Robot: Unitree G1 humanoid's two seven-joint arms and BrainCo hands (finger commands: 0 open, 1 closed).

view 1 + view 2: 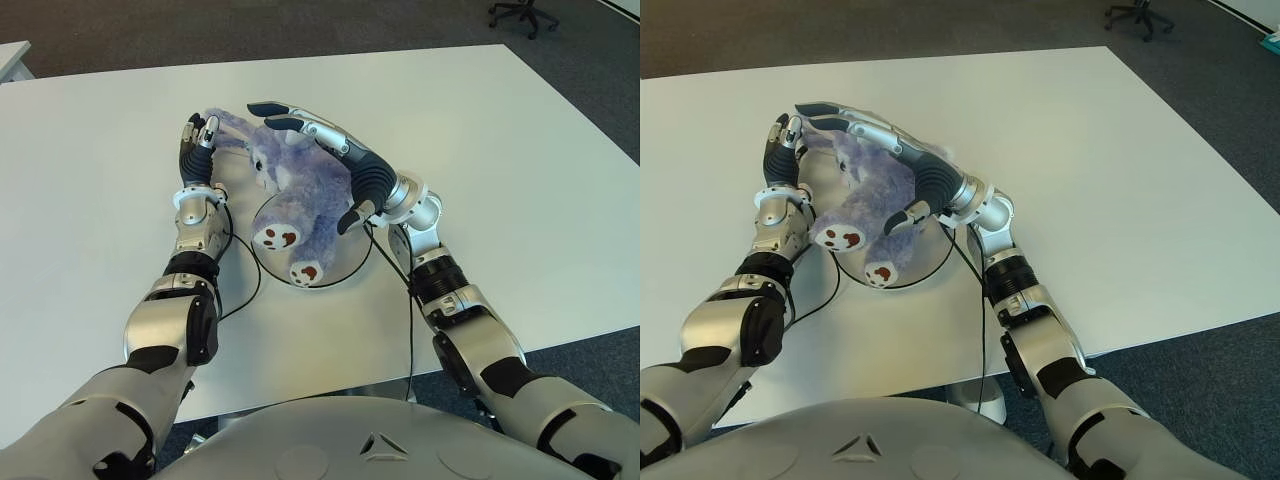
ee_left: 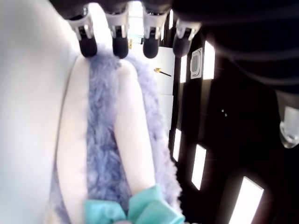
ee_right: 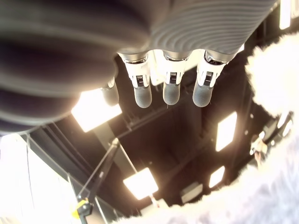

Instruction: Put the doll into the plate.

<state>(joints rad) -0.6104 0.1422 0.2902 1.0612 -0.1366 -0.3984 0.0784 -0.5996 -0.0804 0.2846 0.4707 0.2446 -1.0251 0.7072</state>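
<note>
item: purple plush doll (image 1: 290, 195), lower body and feet over plate (image 1: 345, 270), head and ear past rim on white table (image 1: 90, 170).
right hand (image 1: 330, 150): fingers extended, draped over doll, not closed.
left hand (image 1: 197, 150): fingers straight beside ear, holding nothing.
risk: top-heavy doll rolls off plate on release; fur snags fingers.

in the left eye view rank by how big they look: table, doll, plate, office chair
1. table
2. doll
3. plate, mostly covered by the doll, so unsure against it
4. office chair, far off and cropped
</note>
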